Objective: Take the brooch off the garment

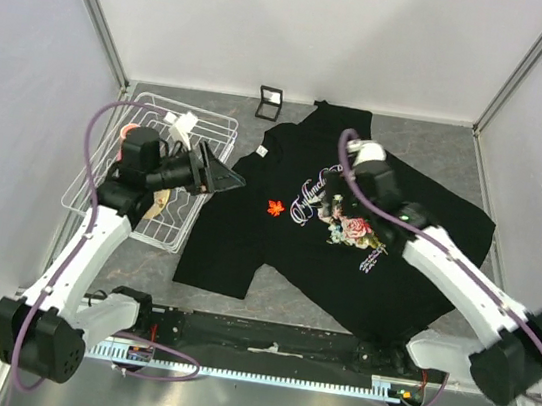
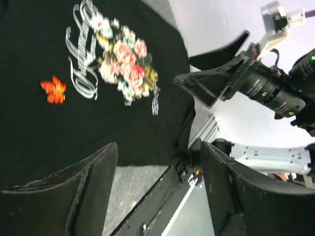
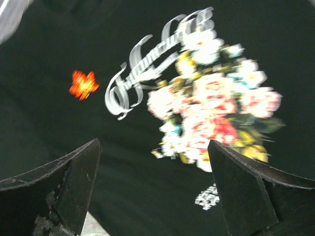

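Observation:
The garment (image 1: 245,245), a black T-shirt with a rose print, lies flat on the table. The brooch (image 1: 273,208), a small red-orange leaf, sits on its chest left of the white lettering. My left gripper (image 1: 234,180) hovers open over the shirt's left sleeve, pointing toward the brooch and a short way from it. My right gripper (image 1: 346,185) hangs open above the print. In the left wrist view the brooch (image 2: 53,90) shows far beyond the empty gripper (image 2: 158,147). In the right wrist view the brooch (image 3: 83,84) lies up left of the empty gripper (image 3: 153,143), over the garment (image 3: 138,167).
A white wire basket (image 1: 179,105) with a few items stands left of the shirt, under my left arm. A small black frame (image 1: 269,102) stands at the back by the collar. Grey walls close the sides. A cable rail (image 1: 261,348) runs along the near edge.

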You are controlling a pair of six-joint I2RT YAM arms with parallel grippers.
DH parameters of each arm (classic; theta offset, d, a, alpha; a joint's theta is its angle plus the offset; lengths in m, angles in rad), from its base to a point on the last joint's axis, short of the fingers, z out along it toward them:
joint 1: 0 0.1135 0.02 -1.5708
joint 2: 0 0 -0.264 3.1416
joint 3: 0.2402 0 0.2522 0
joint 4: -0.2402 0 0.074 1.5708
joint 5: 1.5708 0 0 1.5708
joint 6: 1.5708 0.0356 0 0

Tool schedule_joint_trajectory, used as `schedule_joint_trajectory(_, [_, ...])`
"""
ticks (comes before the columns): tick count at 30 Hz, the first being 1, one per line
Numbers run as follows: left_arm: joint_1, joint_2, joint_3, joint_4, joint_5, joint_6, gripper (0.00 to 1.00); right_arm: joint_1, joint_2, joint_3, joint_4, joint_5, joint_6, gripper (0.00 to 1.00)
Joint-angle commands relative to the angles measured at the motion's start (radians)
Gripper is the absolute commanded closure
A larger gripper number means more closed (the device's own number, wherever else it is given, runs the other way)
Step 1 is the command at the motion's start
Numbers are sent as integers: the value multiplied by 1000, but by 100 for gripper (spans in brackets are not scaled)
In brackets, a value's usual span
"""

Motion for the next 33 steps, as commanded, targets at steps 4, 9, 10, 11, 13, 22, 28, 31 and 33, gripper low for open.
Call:
schedule_joint_trajectory(4, [-83, -45, -188, 127, 43, -18, 36, 262, 281, -56, 339, -55, 19, 2])
schedule_joint_trajectory(9, [-106, -93, -318, 151, 8, -42, 44, 302, 444, -38, 451, -67, 27, 15])
schedule_joint_trajectory(10, [-108, -99, -329, 151, 5, -45, 45, 308, 463, -33, 466, -78, 6, 19])
schedule_joint_trajectory(11, [-106, -113, -350, 151, -7, -45, 44, 308, 480, -32, 488, -86, -5, 24])
schedule_joint_trajectory(13, [-106, -127, -369, 153, -24, -50, 44, 311, 527, -35, 560, -81, -31, 38])
schedule_joint_trajectory(22, [-106, -145, -412, 150, -33, -72, 45, 293, 697, 102, 559, -33, -145, 47])
schedule_joint_trajectory(28, [-106, -125, -418, 160, -30, -79, 45, 268, 776, 151, 557, -20, -192, 43])
schedule_joint_trajectory(31, [-108, -119, -418, 163, -29, -82, 45, 251, 797, 162, 557, -14, -202, 43])
schedule_joint_trajectory(33, [-108, -112, -419, 163, -29, -84, 45, 247, 808, 165, 557, -15, -202, 42])
